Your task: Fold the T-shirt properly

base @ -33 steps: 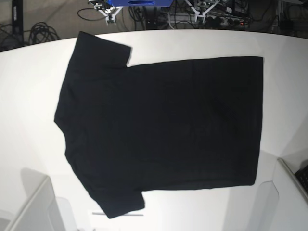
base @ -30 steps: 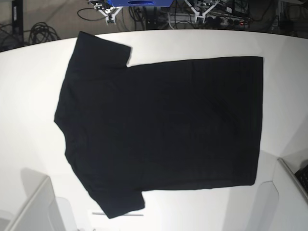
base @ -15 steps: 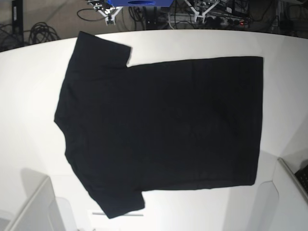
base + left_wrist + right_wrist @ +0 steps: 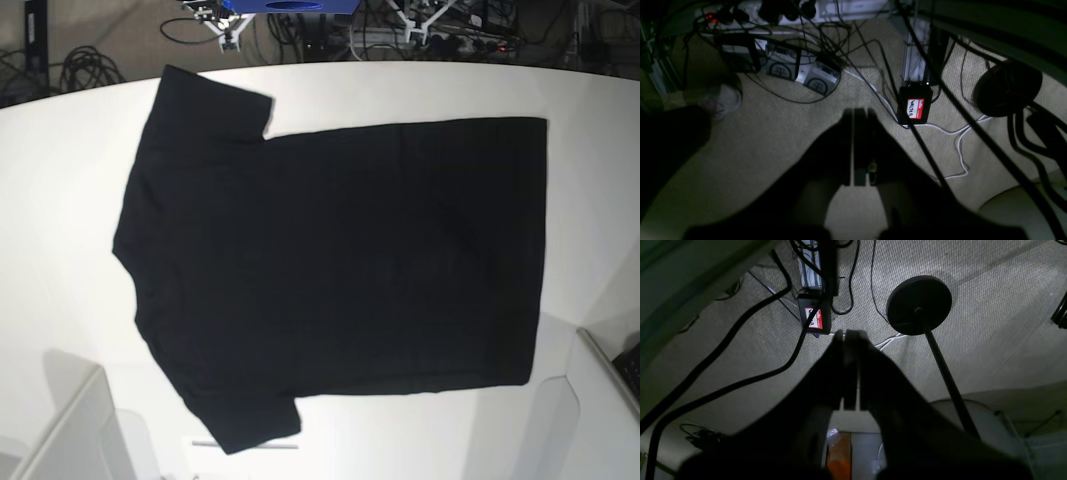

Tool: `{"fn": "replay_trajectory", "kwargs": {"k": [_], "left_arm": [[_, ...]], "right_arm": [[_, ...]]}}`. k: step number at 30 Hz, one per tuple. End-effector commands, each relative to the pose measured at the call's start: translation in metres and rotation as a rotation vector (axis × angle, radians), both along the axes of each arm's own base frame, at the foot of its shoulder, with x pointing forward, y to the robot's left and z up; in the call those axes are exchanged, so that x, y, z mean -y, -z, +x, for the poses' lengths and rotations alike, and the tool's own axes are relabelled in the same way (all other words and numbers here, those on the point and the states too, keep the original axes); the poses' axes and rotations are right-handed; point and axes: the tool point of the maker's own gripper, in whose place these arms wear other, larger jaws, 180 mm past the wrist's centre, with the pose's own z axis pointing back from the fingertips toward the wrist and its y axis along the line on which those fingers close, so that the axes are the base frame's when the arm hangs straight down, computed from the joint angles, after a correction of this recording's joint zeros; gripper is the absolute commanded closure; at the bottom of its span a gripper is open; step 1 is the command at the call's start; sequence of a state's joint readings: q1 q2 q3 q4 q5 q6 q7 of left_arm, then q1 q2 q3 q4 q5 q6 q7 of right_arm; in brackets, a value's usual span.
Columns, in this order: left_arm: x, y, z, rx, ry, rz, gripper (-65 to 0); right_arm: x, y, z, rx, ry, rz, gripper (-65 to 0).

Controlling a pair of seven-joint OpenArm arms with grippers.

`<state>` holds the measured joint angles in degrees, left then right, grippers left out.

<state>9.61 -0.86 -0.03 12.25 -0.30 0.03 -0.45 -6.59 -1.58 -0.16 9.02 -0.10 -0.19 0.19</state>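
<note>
1. One T-shirt (image 4: 330,270) lies flat and unfolded on the white counter (image 4: 60,200), plain black side up, no print visible. Collar end points to base view's left, hem to its right, one sleeve toward the far edge, the other toward the near edge.
2. Counter surface is matte white with a rounded far edge. Pale box-like shapes sit at the near left corner (image 4: 70,430) and near right corner (image 4: 600,400); can't tell what they are.
3. The ends of both arms show at the top edge of base view; nothing touches the shirt.
4. Left gripper (image 4: 857,115): jaws pressed together, nothing between them, pointing down at the floor off the counter.
5. Right gripper (image 4: 848,336): jaws pressed together too, empty, also aimed at the floor.
6. Floor is beige woven carpet (image 4: 990,306), dimly lit under the counter.
7. Left wrist view: cable tangle (image 4: 826,40), power strips along the top, a small black box with a red-and-white label (image 4: 915,106).
8. Right wrist view: a round black stand base (image 4: 918,305) with a pole rising from it, thick black cables (image 4: 740,326) across the carpet.
9. Beyond the far edge in base view: coiled cables (image 4: 85,70) and a blue object (image 4: 290,6).
</note>
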Motion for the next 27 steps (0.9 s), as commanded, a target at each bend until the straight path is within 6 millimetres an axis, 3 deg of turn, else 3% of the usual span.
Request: {"fn": "replay_trajectory", "kwargs": {"k": [1, 5, 11, 15, 18, 27], "left_arm": [[-0.006, -0.001, -0.01, -0.013, 0.0, 0.013, 0.0], [-0.004, -0.005, -0.015, 0.013, 0.025, 0.007, 0.0], [-0.027, -0.023, -0.014, 0.103, 0.045, 0.038, 0.0], [-0.039, -0.031, -0.026, 0.11, 0.056, 0.054, 0.0], [-0.054, -0.04, -0.032, 0.123, 0.075, 0.075, 0.0], [-0.062, -0.083, -0.022, 0.251, 0.12, 0.082, 0.0]], "right_arm": [[0.002, 0.0, -0.004, -0.006, 0.0, -0.006, 0.0], [-0.002, -0.002, -0.012, -0.002, 0.005, 0.0, 0.0], [-0.002, -0.013, -0.015, 0.024, 0.006, -0.002, 0.0], [-0.002, -0.03, -0.012, 0.056, 0.018, -0.004, 0.0], [0.005, -0.046, -0.01, 0.113, 0.019, -0.015, 0.0], [0.037, -0.083, -0.021, 0.188, 0.107, -0.086, 0.0]]}}
